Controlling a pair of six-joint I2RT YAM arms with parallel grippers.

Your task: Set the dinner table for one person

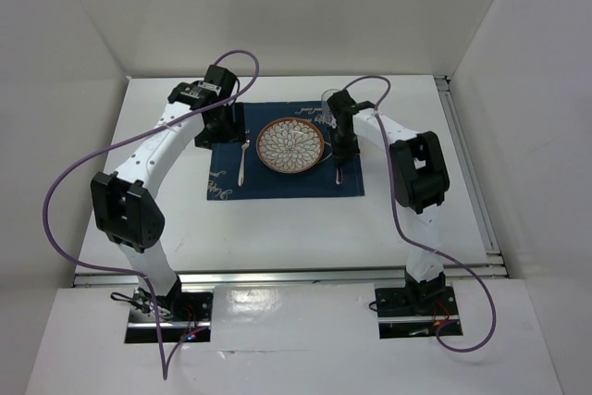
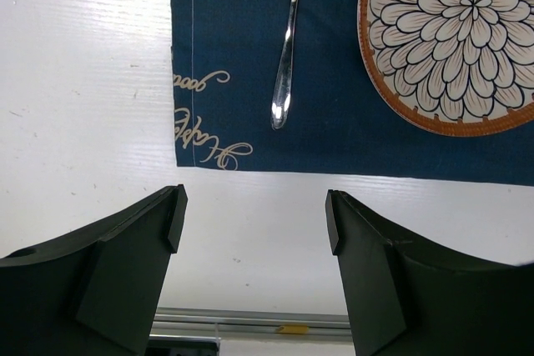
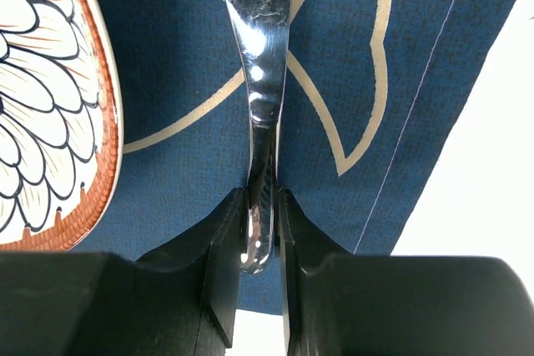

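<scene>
White panels are closing in the dinner table (image 1: 277,238) on three sides. Its matte white top is filling the middle of the overhead view, and it is being bordered along the lower edge by an aluminium rail (image 1: 287,275). The left arm (image 1: 148,164) is being arched up from the lower left of that view and bent over toward the upper centre, ending at the left edge of a navy placemat (image 1: 277,187). In the left wrist view the left gripper (image 2: 254,208) is being held above bare tabletop just off the cloth's edge. Its jaws are being held wide apart, and nothing is being gripped between them. A fork (image 2: 286,56) is being shown lying on the cloth at the top of that view, beside a flower-patterned plate (image 2: 455,35) with an orange rim at the upper right. The right arm (image 1: 416,173) is being raised from the lower right of the overhead view and folded back toward the centre, with its wrist pointing down just right of the plate. In the right wrist view the right gripper (image 3: 263,206) is being closed narrowly on the near end of a silver utensil (image 3: 259,81), which is being stretched up the frame over the cloth. Whether the utensil is resting on the cloth cannot be told. A clear glass (image 1: 329,99) is being shown at the placemat's upper right corner.
</scene>
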